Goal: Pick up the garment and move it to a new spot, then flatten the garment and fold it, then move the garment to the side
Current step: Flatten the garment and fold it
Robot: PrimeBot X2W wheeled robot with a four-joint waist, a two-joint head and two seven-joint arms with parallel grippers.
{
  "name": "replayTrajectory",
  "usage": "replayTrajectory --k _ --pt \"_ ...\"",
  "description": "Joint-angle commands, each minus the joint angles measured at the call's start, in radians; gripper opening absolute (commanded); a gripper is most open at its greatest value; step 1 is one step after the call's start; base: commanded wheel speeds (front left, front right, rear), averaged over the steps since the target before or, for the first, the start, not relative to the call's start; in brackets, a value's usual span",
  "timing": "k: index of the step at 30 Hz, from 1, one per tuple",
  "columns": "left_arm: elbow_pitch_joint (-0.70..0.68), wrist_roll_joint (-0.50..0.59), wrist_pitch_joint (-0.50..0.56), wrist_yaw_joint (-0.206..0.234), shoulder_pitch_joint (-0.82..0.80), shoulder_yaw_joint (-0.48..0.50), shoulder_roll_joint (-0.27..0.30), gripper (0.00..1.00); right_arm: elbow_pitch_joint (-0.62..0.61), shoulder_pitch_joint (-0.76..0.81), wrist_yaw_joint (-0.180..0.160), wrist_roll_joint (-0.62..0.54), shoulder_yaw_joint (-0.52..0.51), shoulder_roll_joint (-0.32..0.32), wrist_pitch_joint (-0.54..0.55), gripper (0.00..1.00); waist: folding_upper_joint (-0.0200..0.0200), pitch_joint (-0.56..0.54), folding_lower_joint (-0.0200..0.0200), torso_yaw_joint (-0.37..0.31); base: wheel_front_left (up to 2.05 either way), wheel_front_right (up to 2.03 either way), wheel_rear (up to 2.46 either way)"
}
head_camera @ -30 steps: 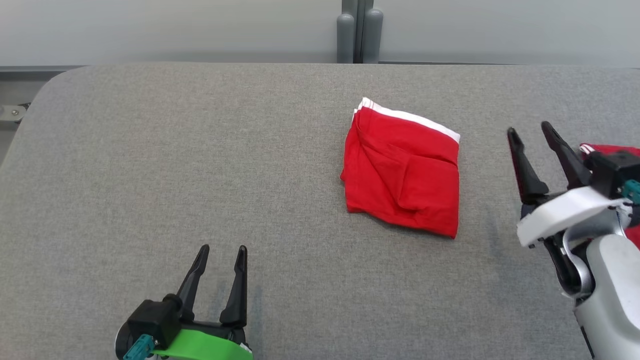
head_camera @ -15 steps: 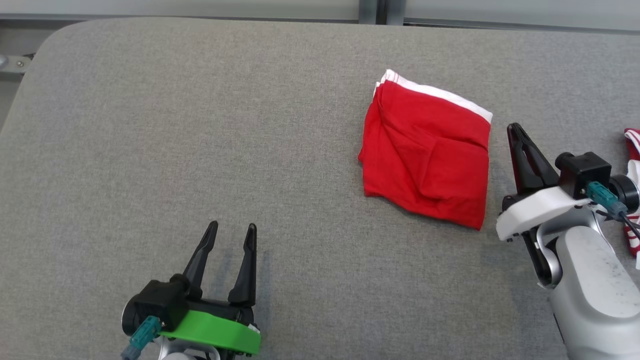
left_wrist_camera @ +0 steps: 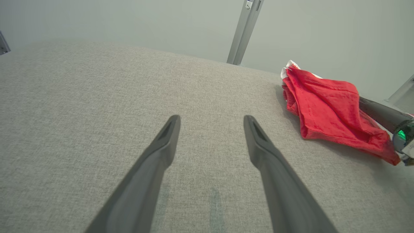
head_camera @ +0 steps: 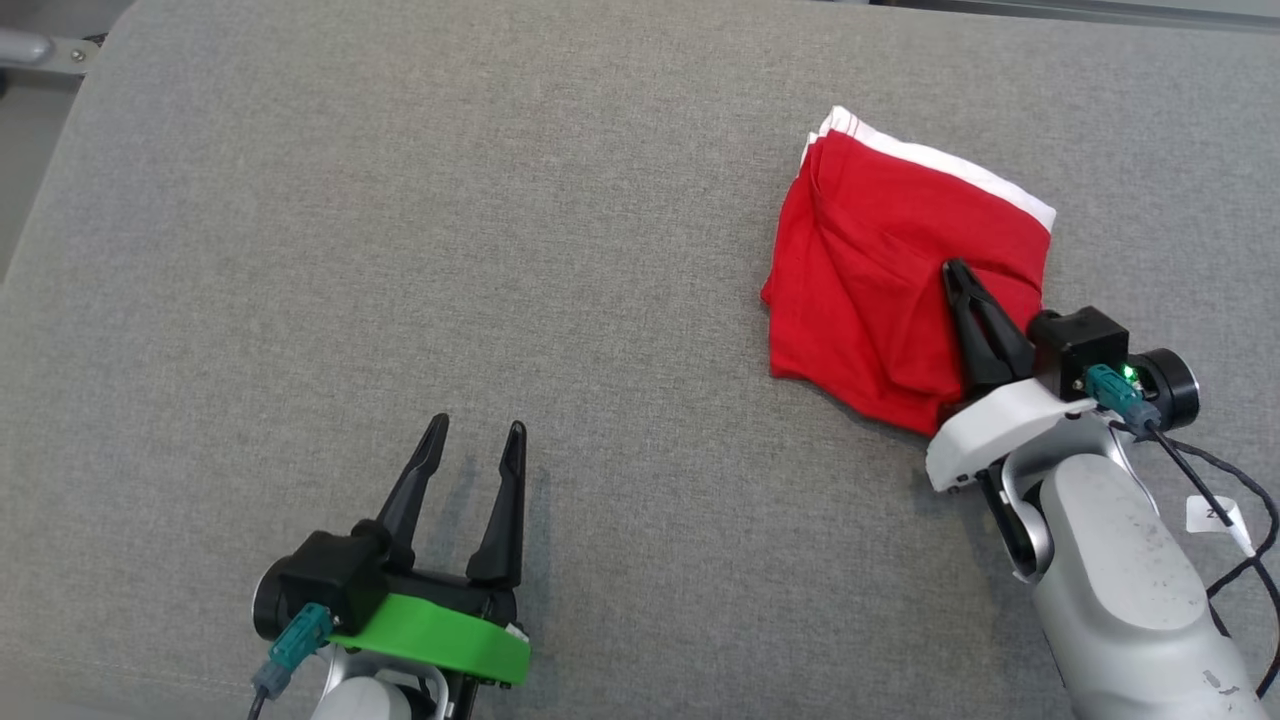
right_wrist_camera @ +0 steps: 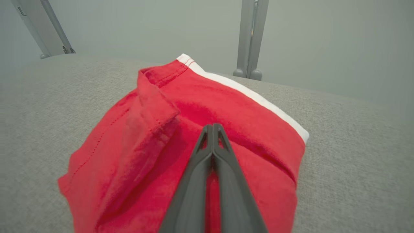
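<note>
1. A red garment (head_camera: pixel 880 280) with a white waistband (head_camera: pixel 960 170) lies folded and rumpled on the grey padded table (head_camera: pixel 400 200), toward the far right in the head view.
2. The right gripper (head_camera: pixel 957 270) reaches in over the garment's near right corner. Its two dark fingers are pressed together and lie across the red cloth, with the tips near the garment's middle.
3. In the right wrist view, the same gripper (right_wrist_camera: pixel 212 127) points up the centre of the garment, with a thick fold (right_wrist_camera: pixel 152 106) to its left and the white waistband running along the far right edge. Whether any cloth is pinched between the fingers cannot be told.
4. The left gripper (head_camera: pixel 477 425) sits over bare table at the lower left, well apart from the garment, its fingers spread and holding nothing.
5. In the left wrist view, the spread fingers frame plain grey table, and the garment (left_wrist_camera: pixel 326 106) lies off to the right.
</note>
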Motion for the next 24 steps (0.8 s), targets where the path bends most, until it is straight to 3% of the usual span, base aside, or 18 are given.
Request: replayTrajectory --k 1,17,24 --pt "0.002 0.001 -0.003 -0.004 -0.014 -0.001 -0.001 1.00 0.007 -0.009 -0.002 -0.006 0.012 0.003 -0.004 0.00 0.0000 0.004 0.0000 0.005 0.00 0.00 0.00" --pt "0.003 -0.021 -0.003 0.008 -0.005 0.009 -0.001 1.00 -0.003 0.012 -0.002 0.023 0.258 0.052 -0.004 0.00 0.0000 -0.027 0.0000 0.002 0.00 0.00 0.00" --pt "-0.002 -0.021 -0.003 0.015 0.030 0.034 0.000 1.00 -0.053 0.033 -0.002 0.041 0.298 0.053 -0.004 0.00 0.0000 -0.081 0.0000 -0.030 0.00 0.00 0.00"
